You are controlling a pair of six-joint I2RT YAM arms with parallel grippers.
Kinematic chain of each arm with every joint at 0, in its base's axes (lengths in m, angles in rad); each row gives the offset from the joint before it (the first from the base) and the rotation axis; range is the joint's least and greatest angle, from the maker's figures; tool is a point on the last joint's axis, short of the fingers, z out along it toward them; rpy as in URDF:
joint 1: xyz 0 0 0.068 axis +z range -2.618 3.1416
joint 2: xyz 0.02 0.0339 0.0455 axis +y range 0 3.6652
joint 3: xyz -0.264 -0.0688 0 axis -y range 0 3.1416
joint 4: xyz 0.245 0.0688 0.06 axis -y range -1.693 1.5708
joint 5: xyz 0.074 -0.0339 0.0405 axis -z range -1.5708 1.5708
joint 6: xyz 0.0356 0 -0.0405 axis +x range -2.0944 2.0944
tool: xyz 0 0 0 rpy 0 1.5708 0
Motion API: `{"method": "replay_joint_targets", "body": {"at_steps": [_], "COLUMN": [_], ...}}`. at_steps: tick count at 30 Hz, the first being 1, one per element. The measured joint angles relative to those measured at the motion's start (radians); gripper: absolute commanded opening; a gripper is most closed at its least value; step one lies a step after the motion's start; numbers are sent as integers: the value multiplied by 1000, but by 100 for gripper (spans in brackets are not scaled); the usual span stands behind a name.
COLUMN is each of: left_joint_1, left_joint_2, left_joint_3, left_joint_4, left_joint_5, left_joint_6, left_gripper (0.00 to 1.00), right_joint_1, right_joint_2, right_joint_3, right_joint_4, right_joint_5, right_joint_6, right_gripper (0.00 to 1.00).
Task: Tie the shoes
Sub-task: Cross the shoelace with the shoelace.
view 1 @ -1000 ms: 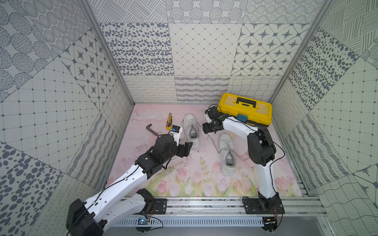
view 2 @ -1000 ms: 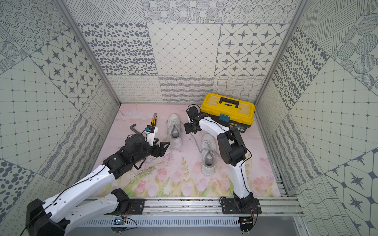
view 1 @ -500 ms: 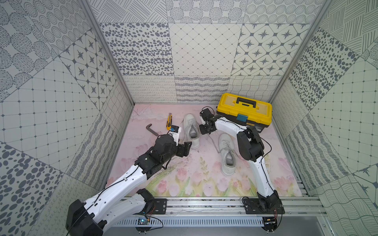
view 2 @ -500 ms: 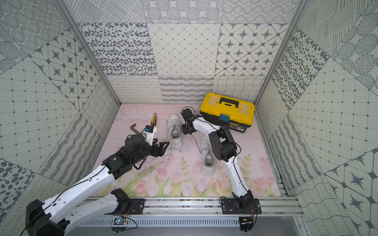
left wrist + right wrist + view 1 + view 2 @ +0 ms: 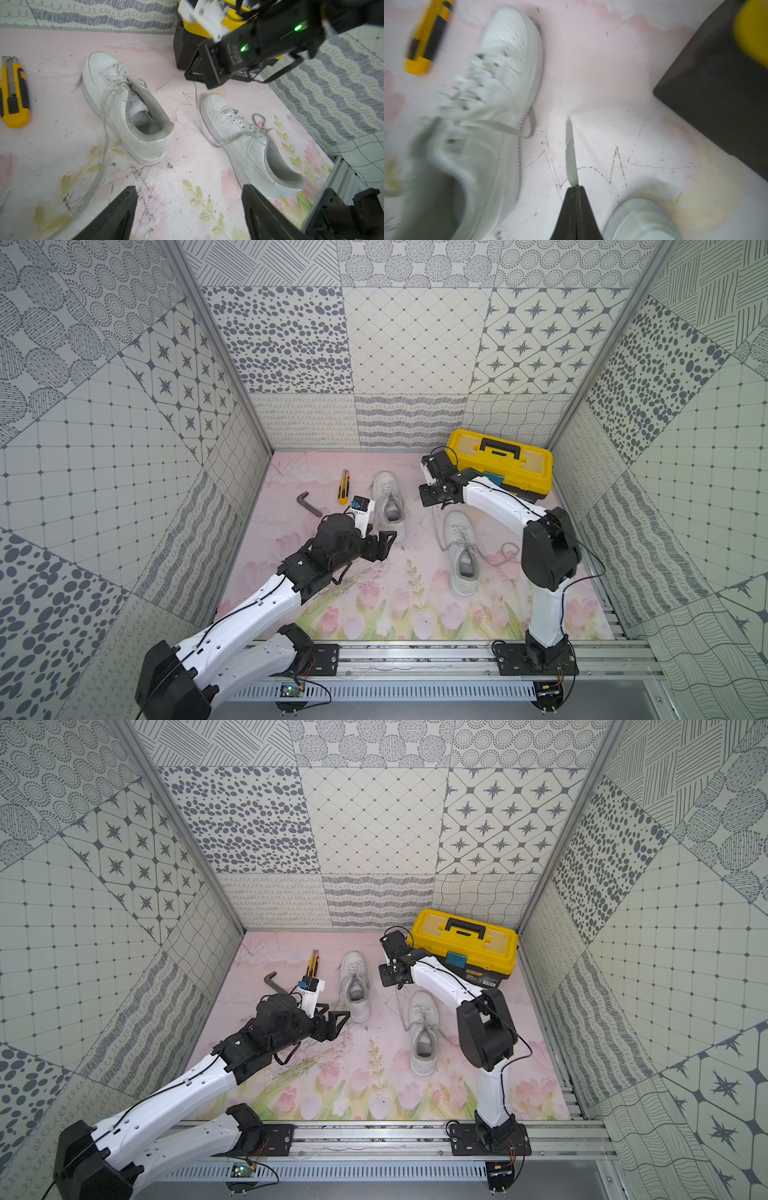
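Observation:
Two white shoes lie unlaced on the pink floral mat. The left shoe (image 5: 388,506) (image 5: 355,986) (image 5: 124,108) sits toe toward the back wall. The right shoe (image 5: 461,556) (image 5: 424,1036) (image 5: 249,145) is nearer the front. My right gripper (image 5: 576,187) (image 5: 432,501) hovers between the two toes, shut on one pale lace (image 5: 570,155) (image 5: 197,108) of the right shoe; the lace hangs slack by the shoe's side. My left gripper (image 5: 190,191) (image 5: 383,542) is open and empty, well above the mat beside the left shoe's heel.
A yellow toolbox (image 5: 503,464) (image 5: 465,944) stands at the back right, just behind the right gripper. A yellow utility knife (image 5: 343,487) (image 5: 14,93) and a dark hex key (image 5: 309,506) lie left of the left shoe. A loose lace (image 5: 104,145) trails from that shoe.
The right jaws have closed on the right shoe's lace. The right arm's elbow swung left, then back right and nearer the front. The left arm has not moved.

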Motion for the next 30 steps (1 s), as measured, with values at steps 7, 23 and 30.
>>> {"method": "replay_joint_targets", "body": {"at_steps": [7,23,30], "left_joint_1": [-11,-142,-167], "left_joint_2": [117,625,815], "left_joint_3": [1,313,502], "left_joint_4": [118,326,369], "left_joint_5": [126,277,309], "left_joint_6": [-19,-45,-37], "left_gripper": [84,81,79], "right_joint_1": [-32,-63,-79], "right_joint_2": [-348,-557,-612], "right_joint_3": [-129,-299,-323], "right_joint_4": [68,48,47], "right_joint_5": [-27,7,6], "right_joint_6": [72,172,203], "right_gripper": [0,0,0]}}
